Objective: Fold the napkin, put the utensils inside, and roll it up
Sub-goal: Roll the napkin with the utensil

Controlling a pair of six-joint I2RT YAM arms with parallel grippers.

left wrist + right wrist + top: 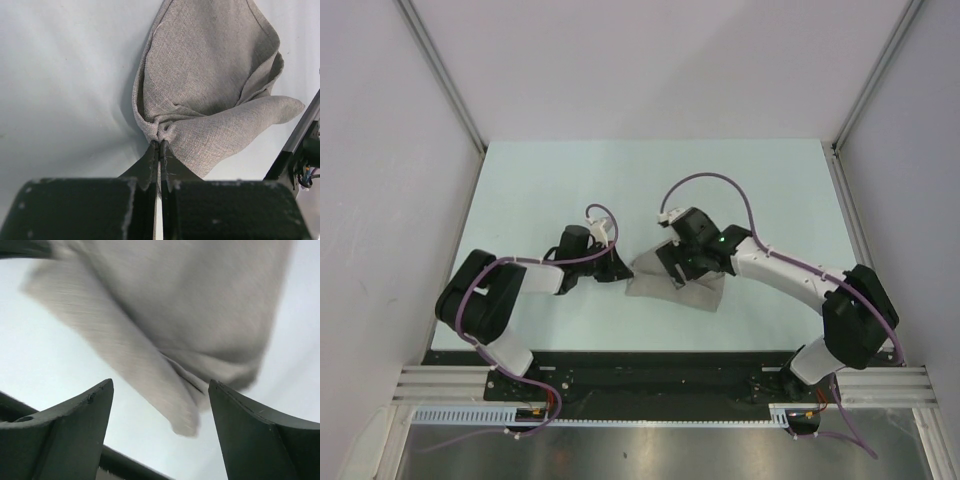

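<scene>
Left end effector (160,149) pinches napkin (210,75) above pale table (60,75).

Legible text, labels, brands, numbers, signs: none in any view.
Plain grey-beige woven cloth napkin (210,75): no print or tag readable on its visible faces.
White-and-black right robot arm (780,265): no lettering resolvable. It carries a small green light (722,238) at the wrist, with no readable characters.

You are in a robotics lab cell: plain panel walls (650,60) and aluminium posts (440,72) enclose a pale table (540,190) fronted by a slotted mounting rail (440,382).
</scene>
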